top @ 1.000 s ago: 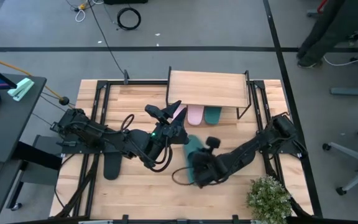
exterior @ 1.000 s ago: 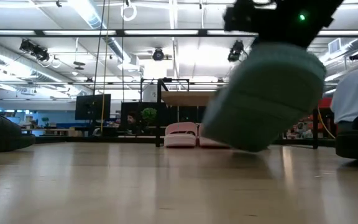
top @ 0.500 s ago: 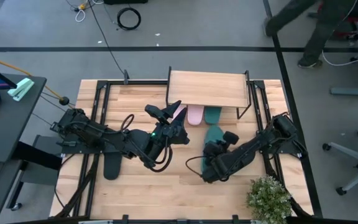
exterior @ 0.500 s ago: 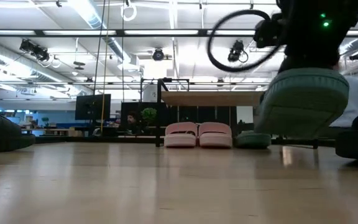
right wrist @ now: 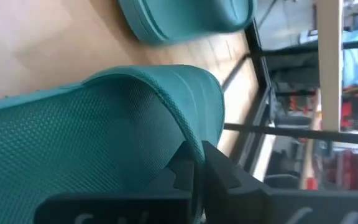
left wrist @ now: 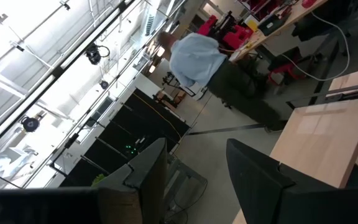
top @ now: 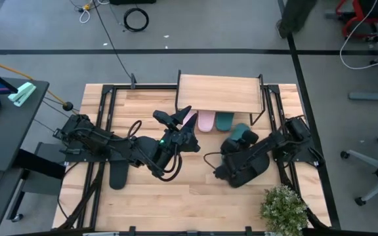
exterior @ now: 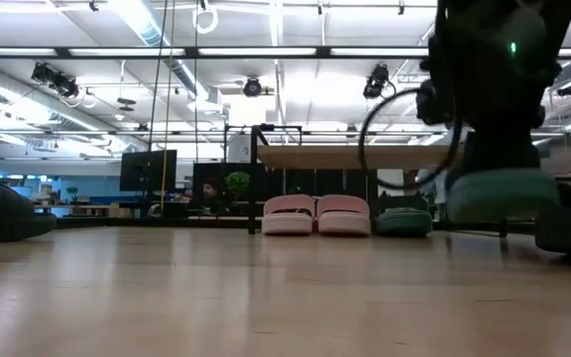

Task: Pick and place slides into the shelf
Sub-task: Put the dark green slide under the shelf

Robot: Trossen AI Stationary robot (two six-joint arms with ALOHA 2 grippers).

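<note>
**Right gripper holds teal slide by the shelf**

Right gripper [top: 236,139] is clamped tight on the strap of a teal slide [top: 241,134], carrying it low over the table [top: 143,196] just in front of the shelf [top: 218,93], toward its right end. The low view shows that slide [exterior: 502,192] hanging a little above the wood. Under the shelf sit two pink slides [exterior: 315,214] side by side with a second teal slide [exterior: 404,220] just beside them. One black slide [top: 117,174] lies on the table near the left arm. Left gripper [top: 176,120] waits raised near the shelf's left front corner, fingers apart, holding nothing.
</note>
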